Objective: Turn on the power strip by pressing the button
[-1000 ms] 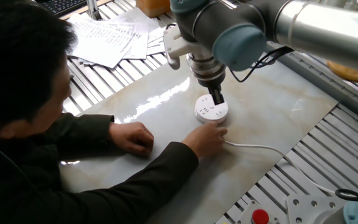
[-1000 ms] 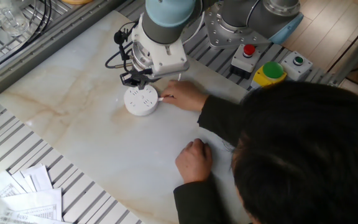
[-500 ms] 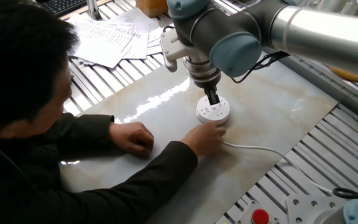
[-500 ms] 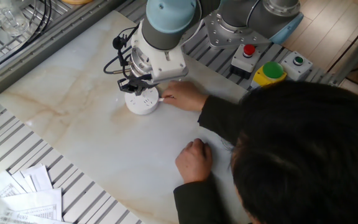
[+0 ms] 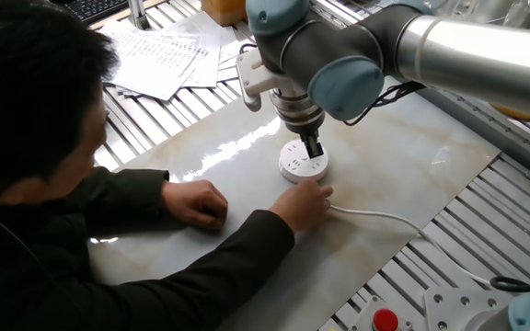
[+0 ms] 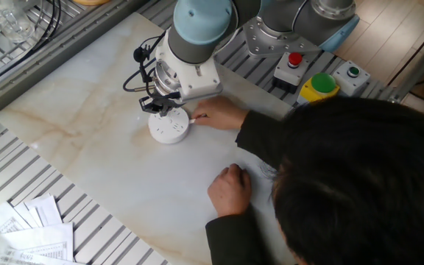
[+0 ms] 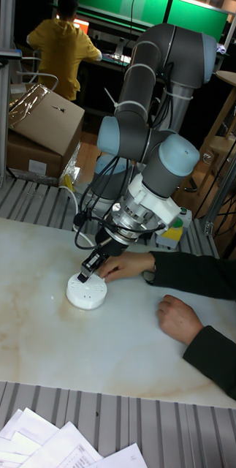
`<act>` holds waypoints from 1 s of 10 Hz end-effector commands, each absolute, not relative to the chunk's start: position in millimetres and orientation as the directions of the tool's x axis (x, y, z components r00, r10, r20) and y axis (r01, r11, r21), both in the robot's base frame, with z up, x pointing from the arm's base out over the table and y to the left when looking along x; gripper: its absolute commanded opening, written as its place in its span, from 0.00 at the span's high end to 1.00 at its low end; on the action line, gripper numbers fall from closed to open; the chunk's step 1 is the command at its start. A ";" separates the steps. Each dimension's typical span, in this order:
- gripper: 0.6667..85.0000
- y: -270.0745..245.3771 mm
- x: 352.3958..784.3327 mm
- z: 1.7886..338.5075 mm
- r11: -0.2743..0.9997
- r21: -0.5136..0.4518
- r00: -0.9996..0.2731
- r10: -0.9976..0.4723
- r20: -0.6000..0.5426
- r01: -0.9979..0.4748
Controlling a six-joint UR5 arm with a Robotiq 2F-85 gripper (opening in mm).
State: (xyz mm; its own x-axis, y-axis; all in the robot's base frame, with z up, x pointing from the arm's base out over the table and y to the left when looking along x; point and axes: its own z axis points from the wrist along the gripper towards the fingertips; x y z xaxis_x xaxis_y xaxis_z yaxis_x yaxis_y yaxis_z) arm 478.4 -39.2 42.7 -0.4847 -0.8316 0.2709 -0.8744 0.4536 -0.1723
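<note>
At the lower left of the other fixed view we see loose white printed paper sheets (image 6: 32, 232). At its upper right sit 1 red round button (image 6: 294, 59), 1 green dome button on a yellow base (image 6: 322, 84), and 1 small green button (image 6: 353, 71). A brown cardboard box (image 7: 37, 124) sits at the tall view's upper left.

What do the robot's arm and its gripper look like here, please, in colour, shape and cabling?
The arm is made of thick silver-grey tubes joined by rounded joints with pale blue caps. A white collar sits at the wrist, and thin black cables loop beside it. The gripper is small, black and narrow, tapering towards its tip.
</note>
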 end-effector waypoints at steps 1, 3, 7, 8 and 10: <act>1.00 -34.6 477.4 37.5 0.464 -0.169 -0.493 -0.831 0.257 -0.870; 1.00 -32.9 485.5 41.0 0.457 -0.181 -0.491 -0.831 0.262 -0.871; 1.00 -33.9 483.6 34.1 0.456 -0.177 -0.488 -0.836 0.251 -0.872; 1.00 -34.4 481.8 33.2 0.455 -0.175 -0.487 -0.837 0.251 -0.873; 1.00 -31.6 482.3 29.5 0.459 -0.181 -0.492 -0.835 0.247 -0.870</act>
